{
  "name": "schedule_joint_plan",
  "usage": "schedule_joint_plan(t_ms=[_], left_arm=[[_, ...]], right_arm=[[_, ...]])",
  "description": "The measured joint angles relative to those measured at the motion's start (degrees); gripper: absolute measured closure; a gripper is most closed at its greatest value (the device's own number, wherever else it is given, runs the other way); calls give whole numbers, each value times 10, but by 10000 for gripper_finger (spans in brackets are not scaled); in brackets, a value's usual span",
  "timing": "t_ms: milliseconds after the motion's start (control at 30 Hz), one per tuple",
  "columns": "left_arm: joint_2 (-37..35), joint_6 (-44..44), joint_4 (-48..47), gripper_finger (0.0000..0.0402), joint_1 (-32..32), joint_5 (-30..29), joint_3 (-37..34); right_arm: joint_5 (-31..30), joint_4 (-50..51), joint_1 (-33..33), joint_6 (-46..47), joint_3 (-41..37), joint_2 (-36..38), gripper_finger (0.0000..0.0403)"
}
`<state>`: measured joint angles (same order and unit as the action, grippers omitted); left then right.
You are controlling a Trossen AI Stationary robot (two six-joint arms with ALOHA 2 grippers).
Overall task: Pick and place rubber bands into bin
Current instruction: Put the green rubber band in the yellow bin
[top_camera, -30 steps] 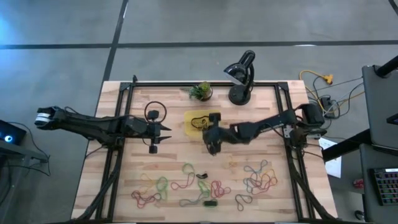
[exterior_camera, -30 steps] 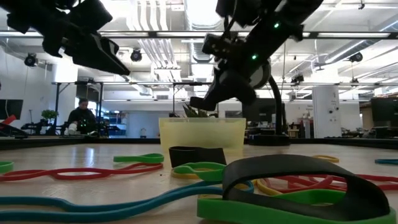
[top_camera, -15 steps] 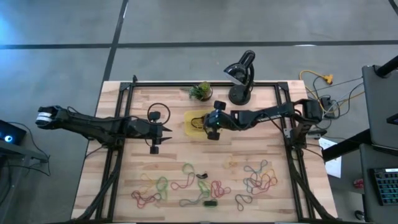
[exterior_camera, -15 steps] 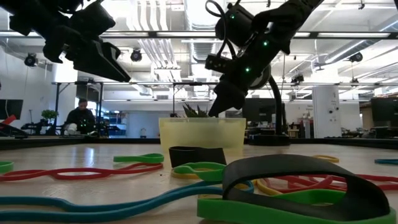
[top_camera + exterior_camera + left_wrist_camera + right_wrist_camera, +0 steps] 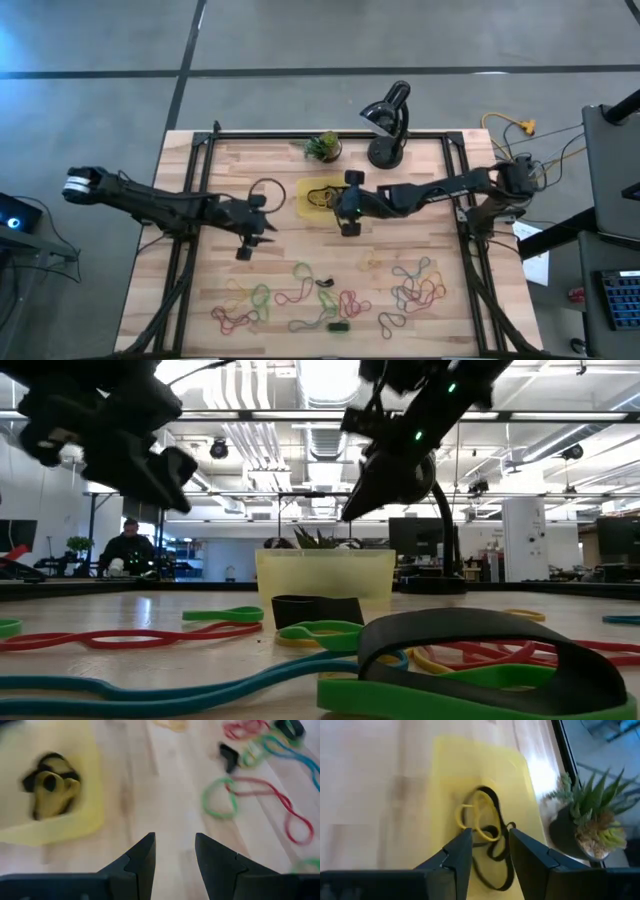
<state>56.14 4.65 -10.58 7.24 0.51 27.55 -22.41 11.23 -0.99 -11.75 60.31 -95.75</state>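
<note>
The right gripper (image 5: 348,205) hangs over the bin (image 5: 310,205), jaws spread, empty. Some bands (image 5: 482,822) lie inside; most (image 5: 300,300) wait on the table (image 5: 420,240). Moving off low could tip the bin.

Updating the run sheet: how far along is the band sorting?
Early. A few bands, yellow and dark, lie in the yellow bin. In hand: nothing; the right claw hangs open at the bin's edge, the left claw open and empty beside it. Left: most bands lie scattered on the table.
</note>
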Motion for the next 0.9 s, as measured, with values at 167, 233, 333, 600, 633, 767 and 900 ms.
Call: schedule_joint_plan(t_ms=[167,233,333,600,633,767,900], left_arm=[[44,-14,-22,278,43,5,-1],[62,-14,6,278,57,-3,-1],[101,1,82,278,67,-11,-1],[249,66,237,278,71,-23,19],[267,71,240,278,71,-28,27],[325,86,252,278,71,-41,57],[361,93,259,278,71,-40,85]], right_arm=[[0,30,-53,19,-8,43,293],[0,30,-72,25,-14,58,298],[0,32,-96,28,-22,75,306],[-2,33,-133,45,-27,96,324],[-2,33,-135,44,-27,96,326],[-2,35,-138,44,-27,95,333],[-2,36,-138,43,-27,95,338]])
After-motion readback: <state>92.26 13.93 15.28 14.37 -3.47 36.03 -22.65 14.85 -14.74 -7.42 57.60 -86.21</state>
